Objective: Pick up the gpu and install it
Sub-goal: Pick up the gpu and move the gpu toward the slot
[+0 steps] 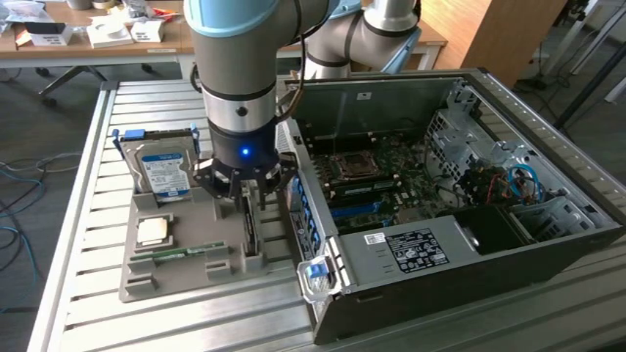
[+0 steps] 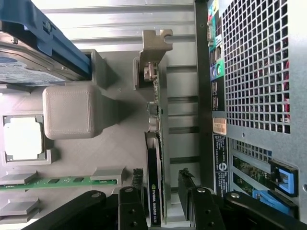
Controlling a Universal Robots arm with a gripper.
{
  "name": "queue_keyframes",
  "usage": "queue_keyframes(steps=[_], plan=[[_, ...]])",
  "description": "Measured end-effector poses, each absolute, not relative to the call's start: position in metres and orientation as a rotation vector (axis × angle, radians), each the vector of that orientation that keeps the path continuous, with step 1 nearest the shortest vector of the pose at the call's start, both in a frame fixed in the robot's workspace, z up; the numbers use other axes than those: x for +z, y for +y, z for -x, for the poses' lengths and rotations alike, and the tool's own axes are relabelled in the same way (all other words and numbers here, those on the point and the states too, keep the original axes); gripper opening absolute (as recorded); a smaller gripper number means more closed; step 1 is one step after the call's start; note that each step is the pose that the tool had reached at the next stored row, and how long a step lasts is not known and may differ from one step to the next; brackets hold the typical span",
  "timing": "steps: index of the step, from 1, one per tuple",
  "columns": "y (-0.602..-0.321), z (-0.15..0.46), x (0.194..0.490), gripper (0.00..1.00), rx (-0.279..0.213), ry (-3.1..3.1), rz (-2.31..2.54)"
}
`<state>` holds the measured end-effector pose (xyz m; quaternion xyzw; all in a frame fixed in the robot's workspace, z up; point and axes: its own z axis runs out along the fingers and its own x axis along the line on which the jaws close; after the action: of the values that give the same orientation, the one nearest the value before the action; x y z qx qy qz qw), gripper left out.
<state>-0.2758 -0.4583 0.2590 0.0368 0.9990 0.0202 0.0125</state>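
Note:
The gpu [image 1: 251, 233] stands on its long edge in a slot of the grey holder tray [image 1: 186, 282], beside the computer case. In the wrist view the gpu [image 2: 155, 139] shows its dark face, green board edge and pale metal bracket [image 2: 154, 45] at the far end. My gripper [image 1: 248, 196] is lowered over the card's upper edge. It is open [image 2: 161, 191], one black finger [image 2: 136, 194] on each side of the card, and a gap shows between the card and the other finger [image 2: 188, 189]. Nothing is gripped.
On the same tray are a hard drive [image 1: 163, 170] in a blue frame, a square processor [image 1: 154, 231] and a green memory stick [image 1: 178, 254]. The open computer case [image 1: 440, 198] lies at the exterior view's right, its motherboard [image 1: 367, 180] exposed. A cluttered desk [image 1: 98, 33] stands behind.

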Motion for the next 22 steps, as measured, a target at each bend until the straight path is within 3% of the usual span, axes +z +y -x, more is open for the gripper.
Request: queue_keyframes(steps=[22], plan=[[-0.457, 0.277, 0.238, 0.43, 0.063, 3.114, -0.115]])
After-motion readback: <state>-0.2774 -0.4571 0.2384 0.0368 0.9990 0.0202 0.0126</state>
